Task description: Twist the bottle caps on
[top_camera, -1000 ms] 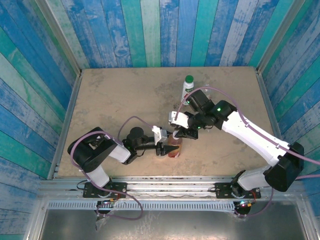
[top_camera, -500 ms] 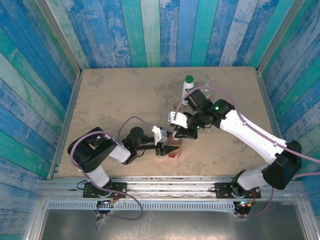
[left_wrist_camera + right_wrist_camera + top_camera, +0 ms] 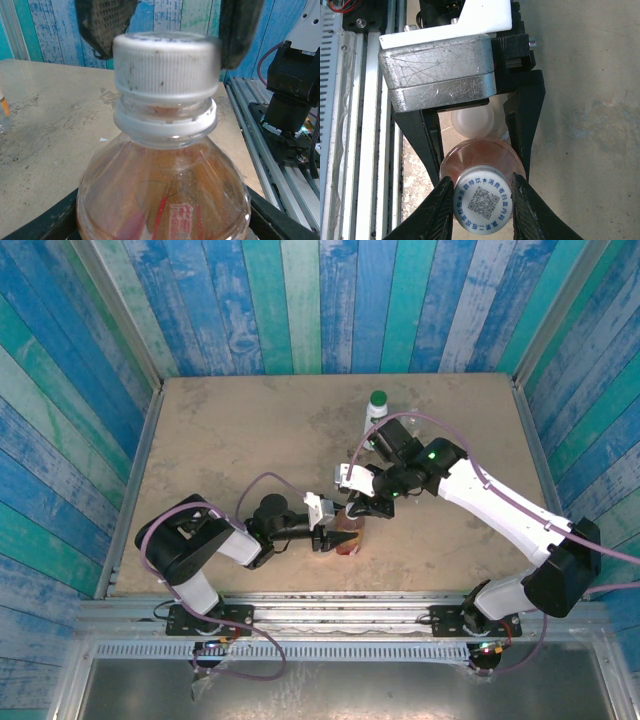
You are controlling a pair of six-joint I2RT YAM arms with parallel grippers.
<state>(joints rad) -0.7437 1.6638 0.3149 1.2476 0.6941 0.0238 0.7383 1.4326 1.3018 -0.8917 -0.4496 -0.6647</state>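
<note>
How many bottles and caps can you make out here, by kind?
Small plastic bottles: 3, the white labelled bottle, the amber drink bottle and a clear bottle
Round plastic caps: 2, the dark green cap and the pale grey cap
Total: 5. A pale round shape beside the amber bottle is too unclear to count.
</note>
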